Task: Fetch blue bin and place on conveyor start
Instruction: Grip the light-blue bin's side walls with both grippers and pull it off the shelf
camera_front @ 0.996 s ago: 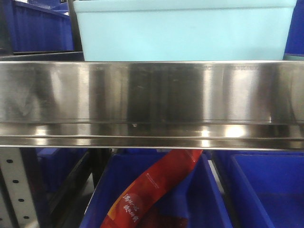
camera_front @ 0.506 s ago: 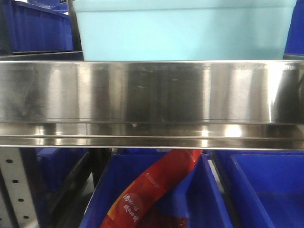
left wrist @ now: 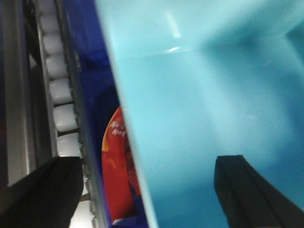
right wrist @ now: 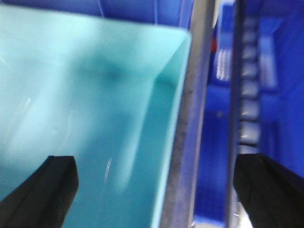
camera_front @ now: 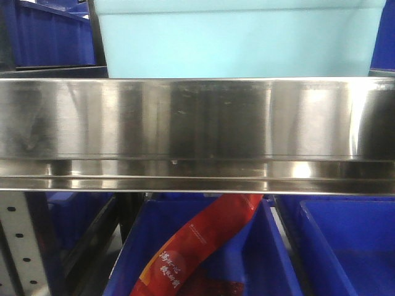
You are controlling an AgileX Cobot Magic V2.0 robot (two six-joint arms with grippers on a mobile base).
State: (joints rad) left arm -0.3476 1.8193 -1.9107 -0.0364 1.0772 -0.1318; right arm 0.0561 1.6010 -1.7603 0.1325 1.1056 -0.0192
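Above the steel rail [camera_front: 197, 117], the blue bin [camera_front: 241, 43] stands upright, lengthwise across.

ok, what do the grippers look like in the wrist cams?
Left gripper: no fingers show. Right gripper: no fingers show either. No cables, markings or arm links in view.

SS shelf rail [camera_front: 197, 117] spans the full width of the front view, shiny, level. Upper lvl behind it: blue bin [camera_front: 241, 40] centre-right, base hidden by rail so can't confirm contact; dark blue crate [camera_front: 52, 40] near its left side. Below the rail: two lower crates [camera_front: 259, 259] [camera_front: 345, 246] side by side, perforated upright [camera_front: 18, 246] far left.
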